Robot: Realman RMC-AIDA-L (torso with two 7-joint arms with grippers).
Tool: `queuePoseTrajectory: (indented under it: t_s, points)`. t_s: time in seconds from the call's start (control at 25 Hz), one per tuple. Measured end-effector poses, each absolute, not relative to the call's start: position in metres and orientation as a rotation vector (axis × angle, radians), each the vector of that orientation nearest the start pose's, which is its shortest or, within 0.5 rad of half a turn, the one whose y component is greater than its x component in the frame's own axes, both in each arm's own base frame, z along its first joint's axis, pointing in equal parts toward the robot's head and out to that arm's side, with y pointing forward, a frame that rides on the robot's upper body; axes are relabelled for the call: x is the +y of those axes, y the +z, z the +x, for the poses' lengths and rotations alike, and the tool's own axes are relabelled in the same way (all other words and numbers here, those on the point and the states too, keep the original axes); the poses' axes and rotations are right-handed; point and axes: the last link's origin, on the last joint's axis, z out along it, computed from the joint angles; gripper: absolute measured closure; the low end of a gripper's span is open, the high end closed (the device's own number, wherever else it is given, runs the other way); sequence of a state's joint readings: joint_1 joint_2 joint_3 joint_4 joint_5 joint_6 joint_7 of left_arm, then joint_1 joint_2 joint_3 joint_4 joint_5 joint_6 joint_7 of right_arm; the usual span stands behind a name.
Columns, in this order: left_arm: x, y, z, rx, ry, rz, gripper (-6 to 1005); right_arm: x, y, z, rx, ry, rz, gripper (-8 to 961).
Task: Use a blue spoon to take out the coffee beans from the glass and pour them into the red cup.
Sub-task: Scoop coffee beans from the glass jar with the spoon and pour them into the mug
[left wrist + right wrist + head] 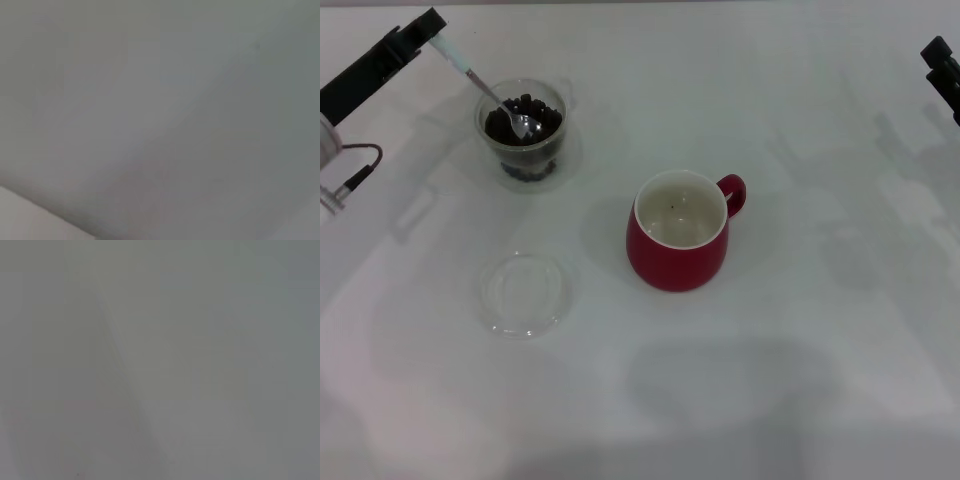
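In the head view the glass (522, 135) stands at the far left of the table, heaped with dark coffee beans (538, 122). The blue spoon (488, 88) slants down into it, its silver bowl resting among the beans. My left gripper (432, 30) is shut on the spoon's pale blue handle end, up and to the left of the glass. The red cup (678, 250) stands mid-table, its white inside holding one small dark speck, handle pointing right. My right gripper (942, 68) sits parked at the far right edge. Both wrist views show mostly a blank grey backdrop.
A flat clear round dish (524, 294) lies on the white table (800, 380) in front of the glass, left of the red cup. A cable (358, 170) loops at the left edge by my left arm.
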State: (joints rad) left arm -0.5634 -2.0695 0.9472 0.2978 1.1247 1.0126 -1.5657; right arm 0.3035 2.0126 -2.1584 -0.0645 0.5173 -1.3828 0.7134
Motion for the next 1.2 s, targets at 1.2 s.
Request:
queuePoseTrajectory:
  t_s: [1.2]
  points:
    - [0.358, 0.001, -0.320, -1.743, -1.379, -1.471, 875, 0.276, 0.017, 0.365, 0.840, 1.015, -1.600, 96]
